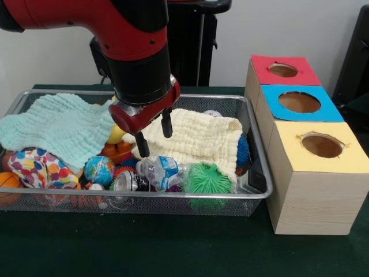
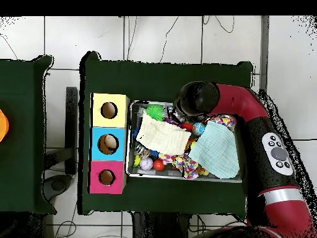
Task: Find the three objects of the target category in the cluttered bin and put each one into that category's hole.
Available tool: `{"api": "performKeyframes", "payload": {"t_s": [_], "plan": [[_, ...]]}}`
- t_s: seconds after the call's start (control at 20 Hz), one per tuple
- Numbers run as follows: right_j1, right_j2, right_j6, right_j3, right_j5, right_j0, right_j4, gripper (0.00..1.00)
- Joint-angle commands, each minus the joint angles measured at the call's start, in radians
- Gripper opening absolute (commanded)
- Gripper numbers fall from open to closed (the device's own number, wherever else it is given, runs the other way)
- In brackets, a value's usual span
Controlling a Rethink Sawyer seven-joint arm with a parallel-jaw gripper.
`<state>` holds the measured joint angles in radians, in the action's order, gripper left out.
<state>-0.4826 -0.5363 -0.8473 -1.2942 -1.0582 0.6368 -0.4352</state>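
My gripper (image 1: pixel 154 135) hangs open over the middle of the wire bin (image 1: pixel 260 173), its two black fingers empty just above the cream cloth (image 1: pixel 199 138). Below the fingers lie a crushed plastic bottle (image 1: pixel 161 170), a globe ball (image 1: pixel 99 169) and a green spiky ball (image 1: pixel 207 179). A yellow ball (image 1: pixel 116 135) peeks from under the mint cloth (image 1: pixel 55 127). The wooden box has a red hole (image 1: pixel 283 70), a blue hole (image 1: pixel 299 102) and a yellow hole (image 1: pixel 322 145). In the overhead view the arm's wrist (image 2: pixel 198 99) hides the gripper.
A polka-dot cloth (image 1: pixel 37 167) and an orange basketball (image 1: pixel 8 187) fill the bin's left corner. A blue spiky ball (image 1: pixel 243 153) sits by the right wall. From above, the box (image 2: pixel 108 144) stands against the bin (image 2: pixel 186 178), whose cloths cover much of the contents.
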Motion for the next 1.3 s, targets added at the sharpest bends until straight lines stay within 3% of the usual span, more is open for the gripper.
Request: {"api": "performKeyframes", "payload": {"t_s": [0.05, 0.6, 1.0, 1.3], "plan": [[0.029, -0.059, 0.137, -0.066, 0.113, 0.020, -0.062, 1.00], [0.043, -0.049, 0.112, -0.132, 0.207, 0.035, -0.068, 1.00], [0.019, -0.053, 0.148, -0.121, 0.167, 0.049, -0.055, 1.00], [0.005, -0.058, 0.159, -0.166, 0.185, 0.087, -0.062, 1.00]]}}
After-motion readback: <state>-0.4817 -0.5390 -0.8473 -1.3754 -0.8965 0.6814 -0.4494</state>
